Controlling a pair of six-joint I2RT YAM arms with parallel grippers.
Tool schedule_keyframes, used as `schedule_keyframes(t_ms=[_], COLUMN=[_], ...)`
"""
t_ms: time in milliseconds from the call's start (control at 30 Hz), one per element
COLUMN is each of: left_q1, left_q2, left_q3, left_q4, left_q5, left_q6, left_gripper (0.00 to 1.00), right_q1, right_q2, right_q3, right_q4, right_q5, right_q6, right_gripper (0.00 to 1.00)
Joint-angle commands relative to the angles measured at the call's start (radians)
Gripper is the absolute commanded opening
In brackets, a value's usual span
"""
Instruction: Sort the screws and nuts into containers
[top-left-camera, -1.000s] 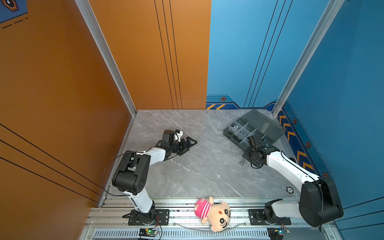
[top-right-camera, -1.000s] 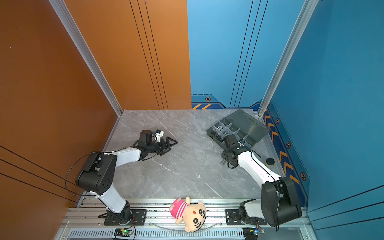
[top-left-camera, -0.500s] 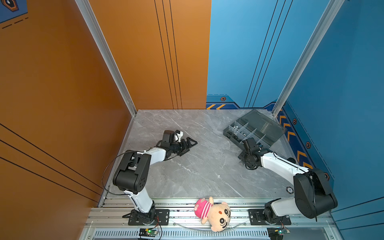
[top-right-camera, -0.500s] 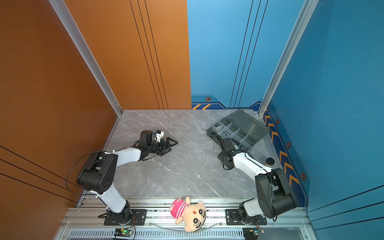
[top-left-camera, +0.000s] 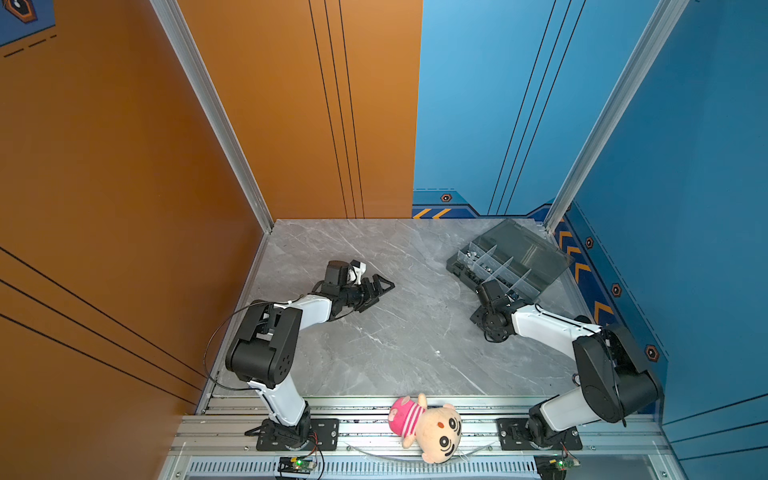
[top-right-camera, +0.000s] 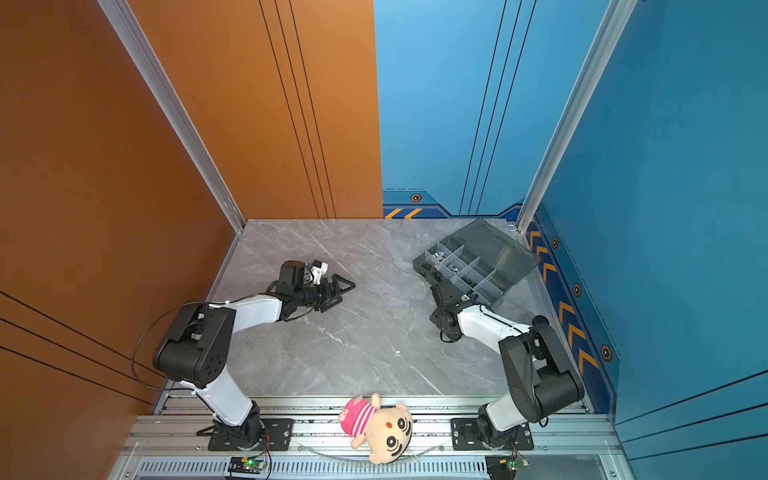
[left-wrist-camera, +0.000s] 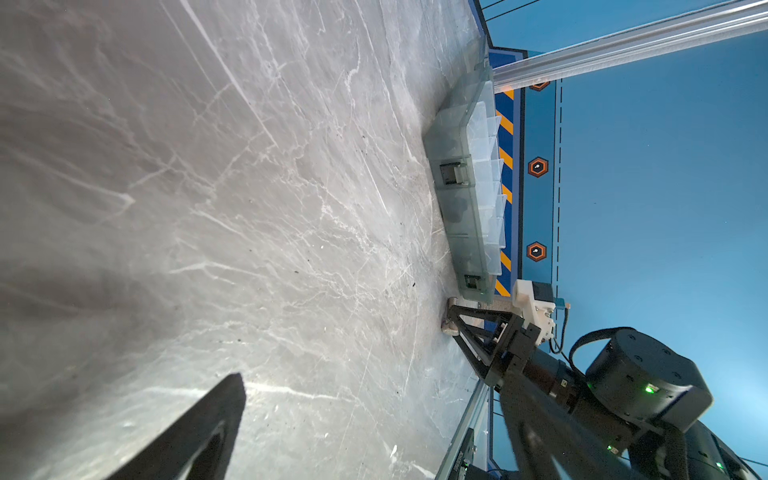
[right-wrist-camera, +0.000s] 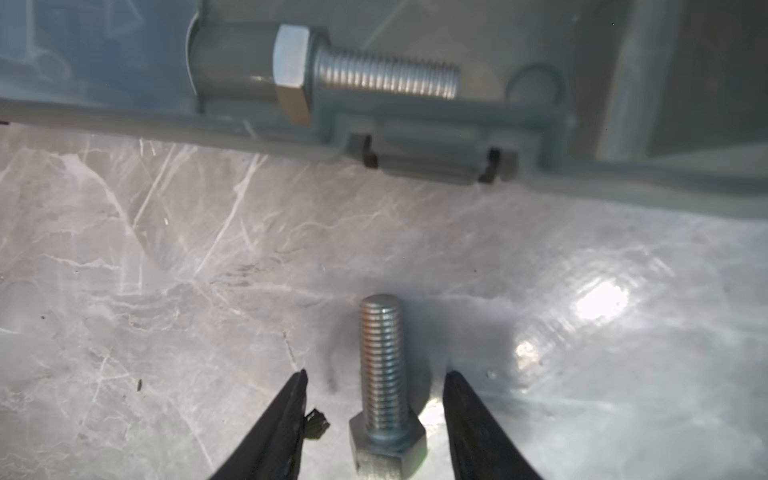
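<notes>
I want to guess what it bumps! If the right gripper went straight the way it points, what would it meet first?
Probably the silver bolt lying on the table between the open jaws of the right gripper, head nearest it. Past the bolt stands the organizer box wall.

Orange panels with thin dark lines close the left side and part of the back in both top views; blue panels close the rest, with orange chevron stripes along their foot. Silver aluminium posts rise at the corners; the grey, white-veined marble surface carries a bright glare patch in the right wrist view.
</notes>
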Motion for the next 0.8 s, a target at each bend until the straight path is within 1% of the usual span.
schedule_keyframes(t_ms=[0,200,467,767], left_q1=[0.01,0.011,0.01,0.011], left_q2=[0.003,0.004,0.0,-0.002], left_q3=[-0.002,-0.007,-0.008,-0.009], left_q4=[0.014,0.018,0.019,0.02], left_q5=[0.015,0.016,0.017,0.016], left_q6=[0.022,0.02,0.019,0.019], left_gripper=[0.98,0.98,0.98,0.98], right_q1=[0.008,0.011,0.016,0.014], right_q2=[0.016,0.025,0.011,-0.032], right_q3=[-0.03,-0.041,-0.051,-0.088], right_q4=[0.004,0.013,0.0,-0.009], right_q5=[0.031,0.028,0.026,0.038], right_q6=[0.024,0.026,0.022,0.024], right_gripper=[0.53,0.42,0.34,0.2])
